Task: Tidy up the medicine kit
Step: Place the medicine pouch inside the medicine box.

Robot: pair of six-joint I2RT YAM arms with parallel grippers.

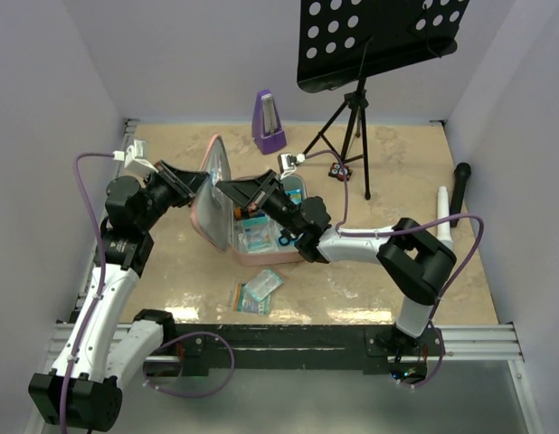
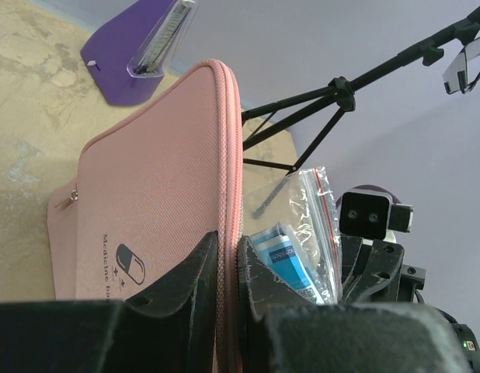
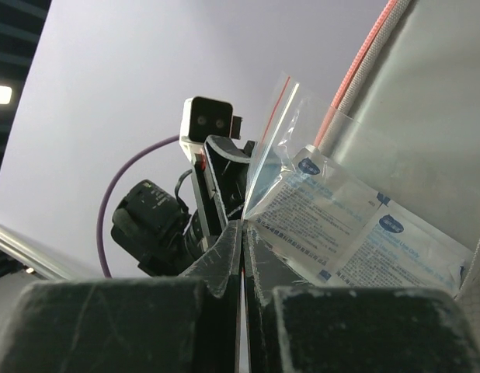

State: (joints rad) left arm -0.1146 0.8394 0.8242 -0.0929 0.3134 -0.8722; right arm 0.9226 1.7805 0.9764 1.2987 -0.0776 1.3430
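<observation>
Pale lilac walls (image 1: 171,54) box in a beige marbled tabletop (image 1: 162,271). Left gripper (image 1: 203,183) sits left of the medicine kit (image 2: 147,202), clamped on the zipped rim of its lid. The lid stands upright and the pill logo faces the left wrist camera. The kit is mid-table, pink, open, with packets showing in the base. Right gripper (image 3: 241,233) comes in from the kit's right, over the open base. Its fingers are pinched tight on the corner of a clear zip bag (image 3: 333,210) of blue-and-white sachets, which sits just beside the lid's grey inner face; contact can't be told. Loose packets (image 1: 259,289) lie on the table just in front of the kit. Purple metronome (image 1: 269,122) stands behind the kit near the back wall. Black music stand (image 1: 379,41) on a tripod is behind the kit to the right.
</observation>
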